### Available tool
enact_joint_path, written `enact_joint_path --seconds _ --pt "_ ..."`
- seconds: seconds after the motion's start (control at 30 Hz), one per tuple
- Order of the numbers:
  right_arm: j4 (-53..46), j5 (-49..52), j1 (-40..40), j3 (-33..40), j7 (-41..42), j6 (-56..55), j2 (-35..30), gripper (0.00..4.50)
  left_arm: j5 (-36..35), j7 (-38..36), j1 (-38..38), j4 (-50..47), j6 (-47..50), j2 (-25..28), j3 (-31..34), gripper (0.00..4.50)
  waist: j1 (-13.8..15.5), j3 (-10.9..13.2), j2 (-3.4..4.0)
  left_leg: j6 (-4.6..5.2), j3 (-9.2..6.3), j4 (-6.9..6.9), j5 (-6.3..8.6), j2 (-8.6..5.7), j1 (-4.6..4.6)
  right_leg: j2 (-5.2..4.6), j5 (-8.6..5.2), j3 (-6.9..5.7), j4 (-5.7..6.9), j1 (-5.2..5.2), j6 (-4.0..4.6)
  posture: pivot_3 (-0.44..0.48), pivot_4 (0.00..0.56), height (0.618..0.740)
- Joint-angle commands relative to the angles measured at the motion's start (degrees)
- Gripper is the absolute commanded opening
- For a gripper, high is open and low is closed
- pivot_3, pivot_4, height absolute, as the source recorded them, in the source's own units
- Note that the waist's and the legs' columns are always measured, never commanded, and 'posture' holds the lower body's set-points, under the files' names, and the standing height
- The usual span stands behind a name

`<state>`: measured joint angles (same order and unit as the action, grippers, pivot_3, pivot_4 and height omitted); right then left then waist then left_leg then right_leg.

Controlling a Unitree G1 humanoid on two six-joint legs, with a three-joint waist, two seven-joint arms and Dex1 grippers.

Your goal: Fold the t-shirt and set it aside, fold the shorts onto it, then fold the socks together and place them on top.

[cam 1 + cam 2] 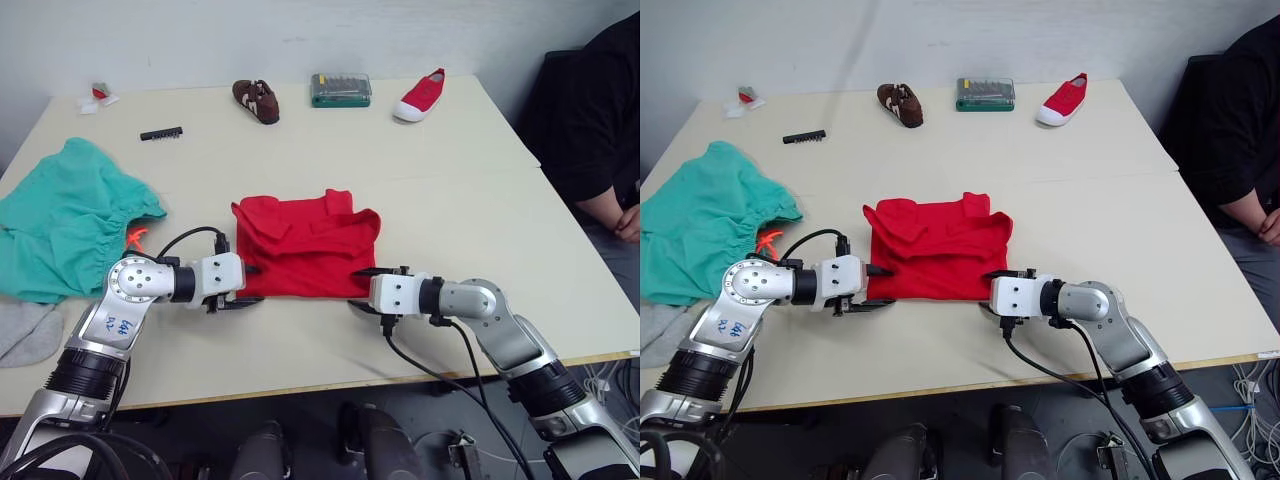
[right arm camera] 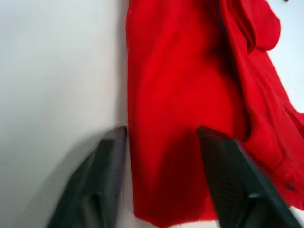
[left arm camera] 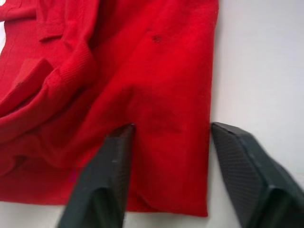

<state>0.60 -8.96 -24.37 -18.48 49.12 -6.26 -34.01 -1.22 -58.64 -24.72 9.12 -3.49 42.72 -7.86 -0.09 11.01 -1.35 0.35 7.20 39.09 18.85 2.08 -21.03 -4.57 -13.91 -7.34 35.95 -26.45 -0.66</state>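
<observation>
— Beige table (image 1: 450,180): contents?
— Folded t-shirt (image 1: 305,245) at centre; shorts (image 1: 65,225) at left edge, socks (image 1: 25,335) just beside them, nearer.
— Left gripper (image 3: 168,142)?
— Spread open, straddling t-shirt's near left corner.
— Right gripper (image 2: 161,152)?
— Parted, straddling near right corner. Not clamped.
— Far edge?
— Brown shoe (image 1: 257,100), green case (image 1: 341,89), red shoe (image 1: 420,95).

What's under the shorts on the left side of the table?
A grey sock pokes out from beneath the near edge of the shorts; how far it runs underneath, or whether both socks are there, is hidden by the cloth.
</observation>
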Motion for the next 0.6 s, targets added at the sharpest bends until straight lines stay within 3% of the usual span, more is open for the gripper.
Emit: enact_joint_path --seconds 0.03,0.1,0.17,0.4,0.6 --pt "-0.6 -0.5 1.0 1.0 -0.6 0.0 -0.7 0.87 -1.1 -0.7 0.9 -1.1 1.0 -0.4 0.1 1.09 0.0 0.0 0.0 0.0 -0.02 0.0 0.0 0.0 0.0 0.0 0.0 0.0 0.01 0.0 0.0 0.0 0.15 0.74" --pt "-1.2 -0.5 1.7 1.2 -0.5 0.1 -0.8 0.2 -2.1 -1.5 1.9 -2.7 2.1 -0.4 0.1 0.45 0.1 0.0 0.0 -0.01 -0.06 0.0 -0.01 0.0 -0.01 0.01 0.0 -0.01 0.02 0.0 0.0 0.0 0.15 0.74" --pt "-2.0 -0.2 2.2 1.5 -0.3 0.1 -1.2 0.0 -3.1 -2.5 2.9 -4.4 3.0 -0.1 0.2 0.04 0.0 0.0 0.0 -0.01 -0.07 0.0 -0.01 0.0 -0.01 0.01 0.0 -0.01 0.01 0.01 0.0 0.0 0.15 0.74" --pt "-12.6 8.4 9.7 3.9 7.3 1.9 -6.3 0.0 -10.4 -7.8 11.8 -16.0 8.6 4.1 2.9 0.04 0.0 0.0 0.0 0.03 -0.07 -0.01 0.02 0.04 -0.06 0.02 -0.02 -0.03 -0.09 0.01 0.01 0.0 0.15 0.74" --pt "-19.7 9.1 17.1 6.0 6.0 5.2 -8.9 0.0 -12.6 -7.0 19.9 -24.1 11.1 6.4 5.1 0.04 0.1 0.0 0.0 0.32 -0.1 -0.01 0.27 0.07 -0.02 0.03 -0.04 -0.03 -0.14 0.05 -0.01 0.0 0.15 0.74"
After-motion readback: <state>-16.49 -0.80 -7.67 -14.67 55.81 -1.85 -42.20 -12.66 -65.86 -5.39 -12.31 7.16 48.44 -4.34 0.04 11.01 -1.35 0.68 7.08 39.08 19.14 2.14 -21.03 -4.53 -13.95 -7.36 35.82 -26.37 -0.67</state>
